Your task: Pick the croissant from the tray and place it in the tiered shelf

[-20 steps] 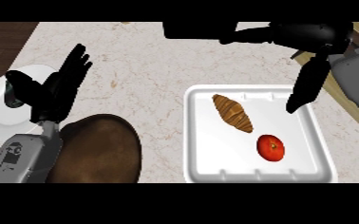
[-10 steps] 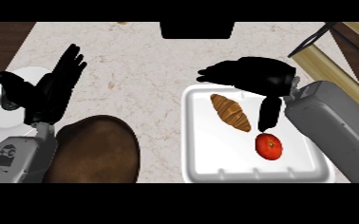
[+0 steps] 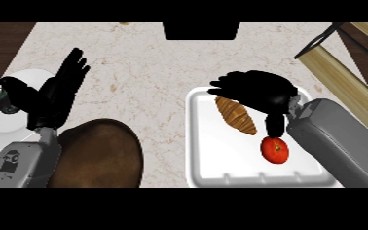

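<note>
**Op:** Starting at my left, the left hand is resting near the counter edge, fingers straight and up, holding nothing. I'm leaving it there.

**Spotter:** And the croissant?

**Op:** The croissant lies in the white tray, toward its far end, running diagonally. A tomato sits just beside its nearer tip. My right hand is over the croissant's far end, fingers spread and lightly bent, thumb down near the tomato, nothing in it. Whether it touches the pastry I can't tell.

**Spotter:** How will it handle?

**Op:** I'd judge it light, soft and flaky, so it would crush or shed under a pinch. I'd take it across the thick middle, fingers on one long side, thumb on the other, clear of the tomato.

**Spotter:** The shelf?

**Op:** Wooden posts at far right, probably.
</note>
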You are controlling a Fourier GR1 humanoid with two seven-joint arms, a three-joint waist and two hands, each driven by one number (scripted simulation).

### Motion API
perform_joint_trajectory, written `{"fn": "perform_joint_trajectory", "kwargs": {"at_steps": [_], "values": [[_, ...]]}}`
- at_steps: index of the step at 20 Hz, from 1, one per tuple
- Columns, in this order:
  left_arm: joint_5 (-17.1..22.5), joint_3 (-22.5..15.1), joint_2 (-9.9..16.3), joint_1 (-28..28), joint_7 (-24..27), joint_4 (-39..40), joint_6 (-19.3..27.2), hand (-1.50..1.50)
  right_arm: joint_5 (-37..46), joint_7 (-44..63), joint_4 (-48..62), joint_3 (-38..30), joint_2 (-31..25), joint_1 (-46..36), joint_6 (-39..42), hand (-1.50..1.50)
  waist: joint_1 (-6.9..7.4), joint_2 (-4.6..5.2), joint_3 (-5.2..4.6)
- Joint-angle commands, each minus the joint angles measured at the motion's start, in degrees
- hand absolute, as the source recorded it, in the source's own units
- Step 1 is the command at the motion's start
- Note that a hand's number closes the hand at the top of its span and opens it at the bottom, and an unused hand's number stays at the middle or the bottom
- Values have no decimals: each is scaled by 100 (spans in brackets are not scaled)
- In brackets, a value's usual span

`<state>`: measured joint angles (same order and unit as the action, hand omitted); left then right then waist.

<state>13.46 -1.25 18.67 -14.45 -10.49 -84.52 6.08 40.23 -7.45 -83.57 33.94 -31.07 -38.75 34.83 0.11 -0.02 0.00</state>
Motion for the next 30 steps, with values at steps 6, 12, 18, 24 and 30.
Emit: {"fn": "perform_joint_trajectory", "kwargs": {"at_steps": [6,12,18,24,30], "values": [[-15,330,38,33,-139,-83,-328,0,1111,-480,404,-179,343,365,-242,-150,18,4,0],[-114,401,-78,168,-13,-48,-483,0,1639,-494,333,-256,514,738,-233,-150,13,5,0],[-305,436,-236,150,-134,-243,-395,0,2074,-811,1028,-495,981,731,-552,-150,28,8,1],[-391,538,-404,-165,-196,49,-400,0,2495,-1143,1334,-680,1214,896,-879,-150,6,8,1],[-370,604,-369,248,-247,-330,-626,0,2765,-1492,1980,-917,1403,810,-1080,-150,24,5,1]]}}
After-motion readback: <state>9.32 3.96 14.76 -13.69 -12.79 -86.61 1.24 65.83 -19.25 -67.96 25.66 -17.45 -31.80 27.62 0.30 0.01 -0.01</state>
